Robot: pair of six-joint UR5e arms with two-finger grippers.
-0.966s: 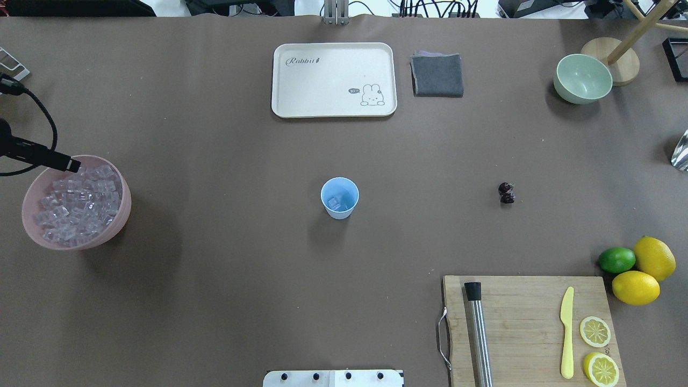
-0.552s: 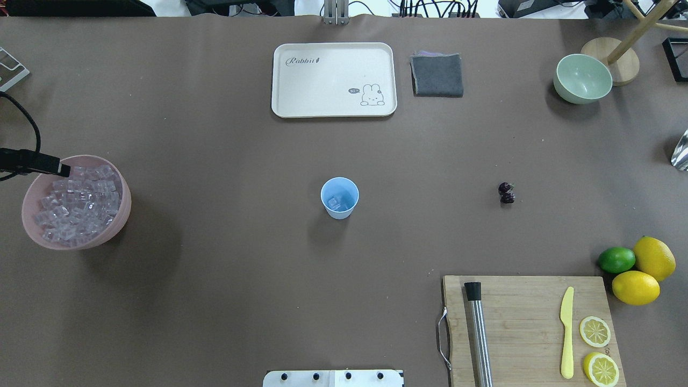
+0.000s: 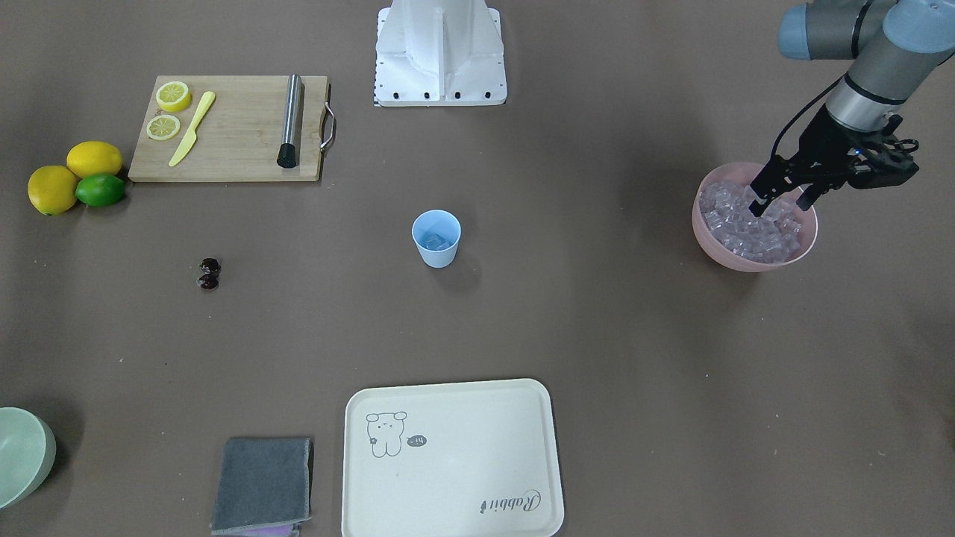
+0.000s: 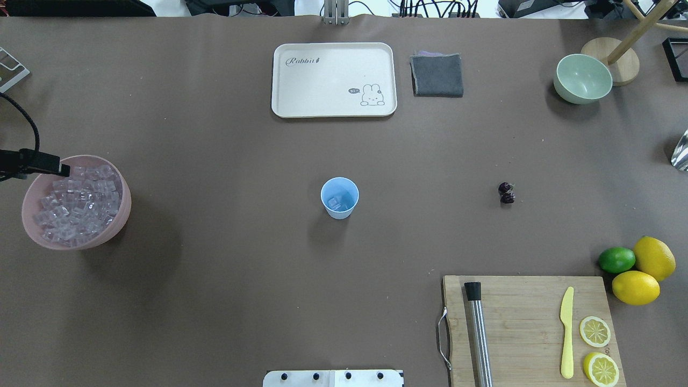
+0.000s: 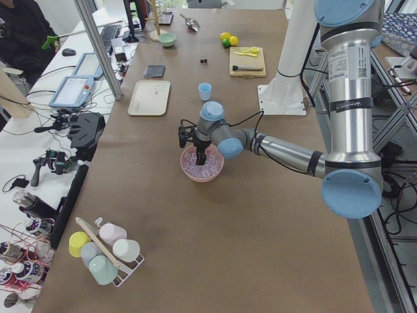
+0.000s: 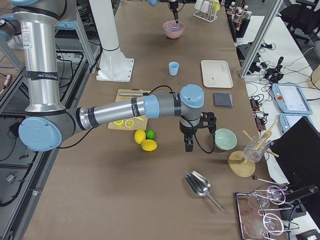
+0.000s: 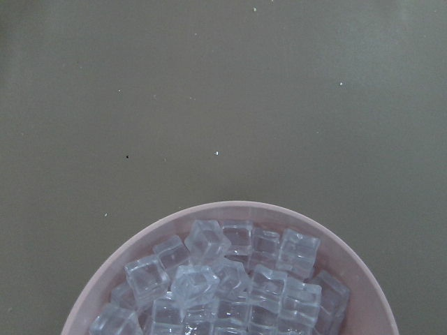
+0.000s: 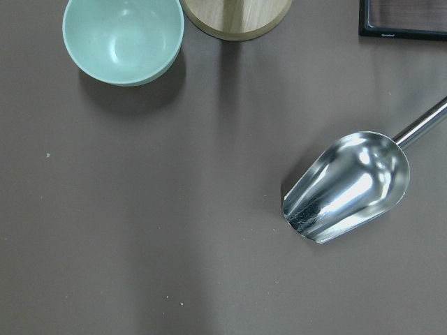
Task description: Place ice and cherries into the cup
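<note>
Partly done. The cup (image 4: 339, 198) stands mid-desk (image 4: 215, 279), well clear of every edge, with a cube or two of ice (image 4: 334, 203) in its bottom. The cherries (image 4: 506, 193) are not in yet; you see them on bare desk between the cup and the right edge.

The main ice supply fills the pink bowl (image 4: 127, 207) at the left edge. The left pincer (image 3: 780, 207) is over that bowl, fingers spread, tips down at the cubes, nothing visibly held. The right pincer (image 6: 189, 146) hangs near the far right corner by the green bowl (image 8: 123, 38) and metal scoop (image 8: 349, 185); you can't tell if it's open or closed.

Probably left to do: more ice, then the cherries.

Room: there's a wide bare lane from bowl to cup, and open desk all round the cherries. The cutting board (image 4: 527, 322) and lemons (image 4: 636, 287) keep to the near right corner and the tray (image 4: 333, 80) to the far edge, all out of the path.
</note>
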